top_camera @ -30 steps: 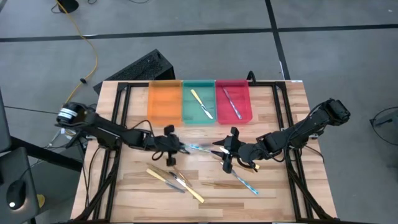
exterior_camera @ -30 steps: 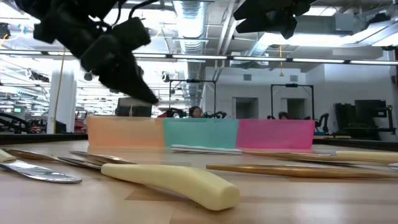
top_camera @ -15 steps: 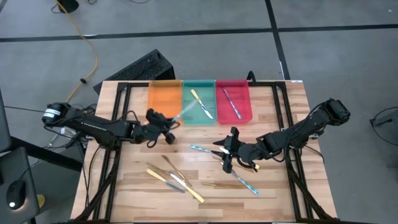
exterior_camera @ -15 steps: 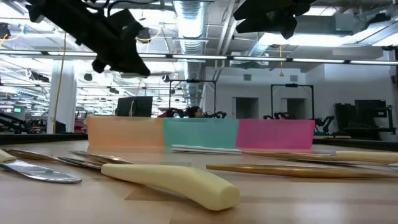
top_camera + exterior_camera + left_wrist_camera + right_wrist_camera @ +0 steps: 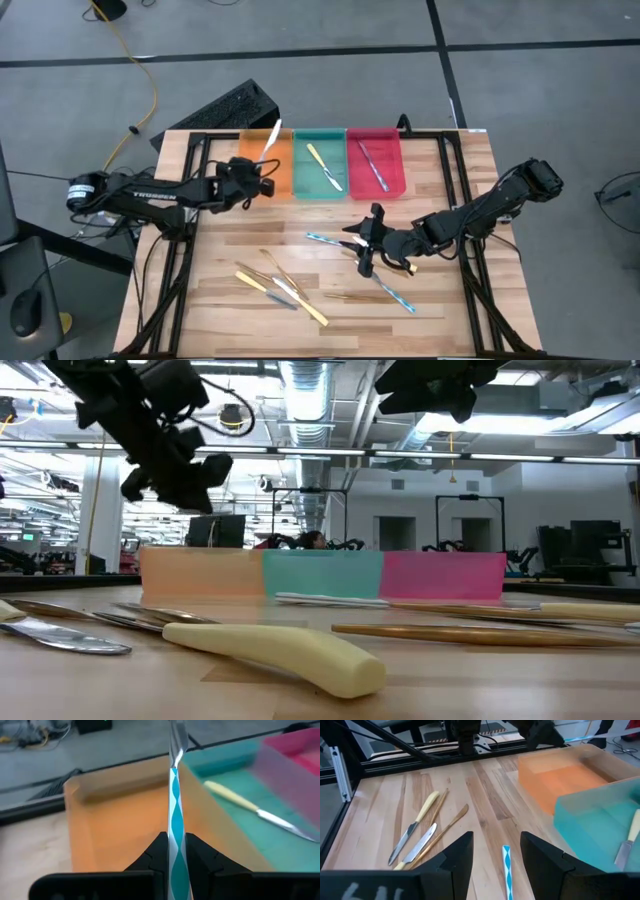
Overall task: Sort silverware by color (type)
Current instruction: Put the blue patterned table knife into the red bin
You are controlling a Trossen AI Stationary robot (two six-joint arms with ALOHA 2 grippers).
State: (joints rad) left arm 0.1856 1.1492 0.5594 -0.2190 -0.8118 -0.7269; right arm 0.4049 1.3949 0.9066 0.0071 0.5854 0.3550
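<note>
My left gripper (image 5: pixel 256 172) hovers over the orange tray (image 5: pixel 250 185), shut on a silver utensil with a blue twisted handle (image 5: pixel 176 820). My right gripper (image 5: pixel 358 246) waits open over the table's middle. In the right wrist view (image 5: pixel 495 845) its fingers stand on either side of another blue-handled utensil (image 5: pixel 507 867), which lies flat on the wood. The green tray (image 5: pixel 304 182) holds a pale yellow-handled knife (image 5: pixel 323 165). The red tray (image 5: pixel 392 180) holds a bluish utensil (image 5: pixel 372 165). More gold, yellow-handled and silver pieces (image 5: pixel 280 285) lie near the table's near edge. My left gripper pinches the utensil's blue twisted handle (image 5: pixel 176 837) between its two fingers, coming from the table's left. The utensil runs along the fingers and out past their tips. It is lifted clear, and its silver end (image 5: pixel 273 132) points over the orange tray's far rim.
A thin bronze piece (image 5: pixel 365 297) and a blue-handled one (image 5: pixel 397 293) lie near my right gripper, toward the near edge. The three trays stand side by side at the far edge. Black rails (image 5: pixel 195 200) run along both table sides. Bare wood lies between trays and utensils.
My left gripper has risen from the table's middle and swung toward the far left, carrying the blue-handled utensil clear of the wood to above the orange tray. The utensil's silver end now points toward the far edge. My right arm has kept still.
</note>
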